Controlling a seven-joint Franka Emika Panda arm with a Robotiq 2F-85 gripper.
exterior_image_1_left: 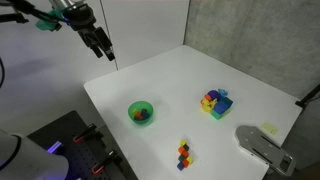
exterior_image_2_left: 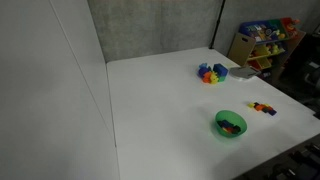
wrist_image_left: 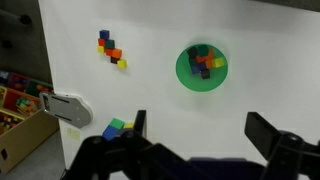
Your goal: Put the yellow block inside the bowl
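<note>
The gripper (exterior_image_1_left: pixel 104 52) hangs high, fingers spread wide, holding nothing. Well ahead of it the yellow block (wrist_image_left: pixel 122 64) sits at the end of a row of small cubes (wrist_image_left: pixel 108 46), outside the bowl (wrist_image_left: pixel 186 78), which holds other cubes (wrist_image_left: pixel 205 62). I'd say the whole job is left.

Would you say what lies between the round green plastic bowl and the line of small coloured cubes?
Only bare white tabletop in the wrist view, between the green bowl and the coloured cubes.
</note>
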